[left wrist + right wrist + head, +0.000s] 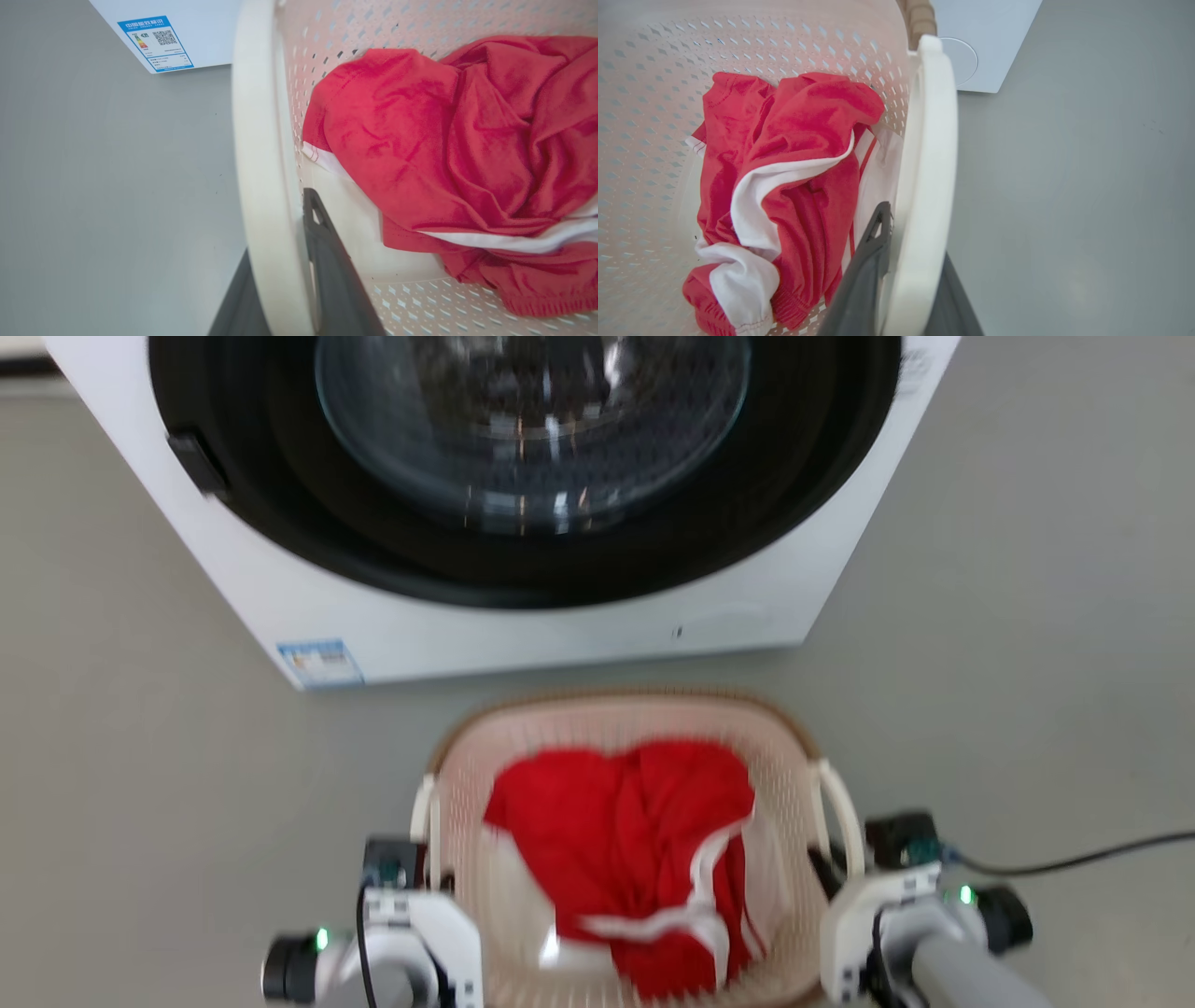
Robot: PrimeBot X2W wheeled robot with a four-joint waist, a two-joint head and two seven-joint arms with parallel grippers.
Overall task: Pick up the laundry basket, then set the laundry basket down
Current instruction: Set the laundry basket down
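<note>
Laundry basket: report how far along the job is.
Done: the left gripper and right gripper are each closed on a white loop handle of the laundry basket, which holds red clothing in front of the washer. In hand: the pickup; whether the basket is off the floor cannot be told. Left: setting it down.

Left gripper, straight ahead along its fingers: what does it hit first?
Likely the left handle of the laundry basket: the left gripper straddles it, and the loop runs on ahead of it. Past that, the front corner of the washer; depth is unclear.
</note>
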